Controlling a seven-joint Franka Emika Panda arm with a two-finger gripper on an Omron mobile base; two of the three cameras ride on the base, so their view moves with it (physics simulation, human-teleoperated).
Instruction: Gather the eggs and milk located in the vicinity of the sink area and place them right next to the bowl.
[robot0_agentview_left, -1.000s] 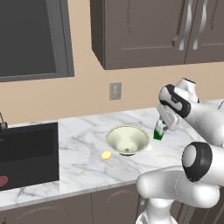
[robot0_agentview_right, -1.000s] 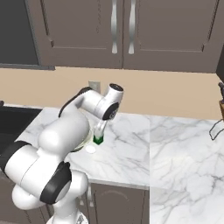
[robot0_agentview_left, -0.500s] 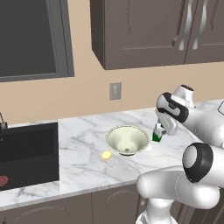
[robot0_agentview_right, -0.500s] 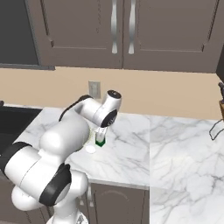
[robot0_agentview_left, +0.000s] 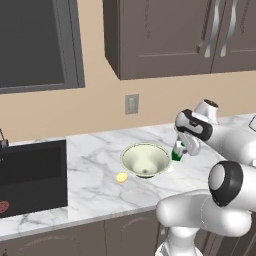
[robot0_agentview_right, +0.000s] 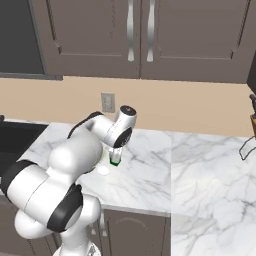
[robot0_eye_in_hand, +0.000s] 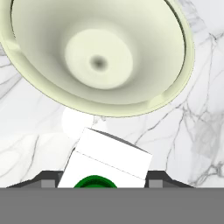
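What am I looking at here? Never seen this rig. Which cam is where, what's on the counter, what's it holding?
It is a rendered kitchen with one white robot arm on a drivable base. Two pictures come from cameras on the base, behind the arm to its left and right, looking forward over the marble counter. The third is from a camera on the hand, looking along the gripper.

On the counter: a pale cream-green bowl, a small yellow egg just in front of it to the left, and a black sink further left with a flat red thing in it.

The gripper is closed on the milk, a small white carton with green marks, beside the bowl's right rim. In the hand view the milk sits between the fingertips with the bowl just beyond.
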